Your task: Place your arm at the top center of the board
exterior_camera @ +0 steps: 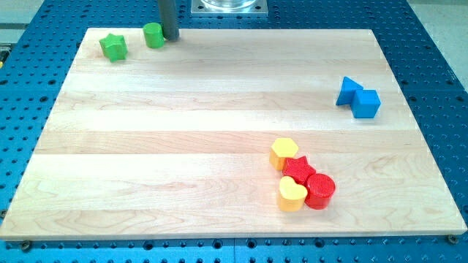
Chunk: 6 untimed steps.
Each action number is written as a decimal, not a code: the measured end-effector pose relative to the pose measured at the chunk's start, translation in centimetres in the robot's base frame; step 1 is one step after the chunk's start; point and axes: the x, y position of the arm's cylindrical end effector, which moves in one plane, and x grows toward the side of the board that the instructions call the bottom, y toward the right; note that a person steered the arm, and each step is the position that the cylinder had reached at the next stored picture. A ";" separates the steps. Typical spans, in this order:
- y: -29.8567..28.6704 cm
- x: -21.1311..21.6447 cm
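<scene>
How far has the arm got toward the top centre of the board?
Done: my tip is already at the board's top edge. In hand: it sits left of centre, right beside the green cylinder. Left: sliding toward the view's right, to the middle of the top edge.

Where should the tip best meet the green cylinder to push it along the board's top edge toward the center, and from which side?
Meet the green cylinder on its curved wall facing the view's left, square through its middle, since a round wall slips off-centre. My tip now sits against its right side, so it must go round first. The green star stands on that left side, leaving only a narrow gap.
</scene>
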 end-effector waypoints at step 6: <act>12.3 3.5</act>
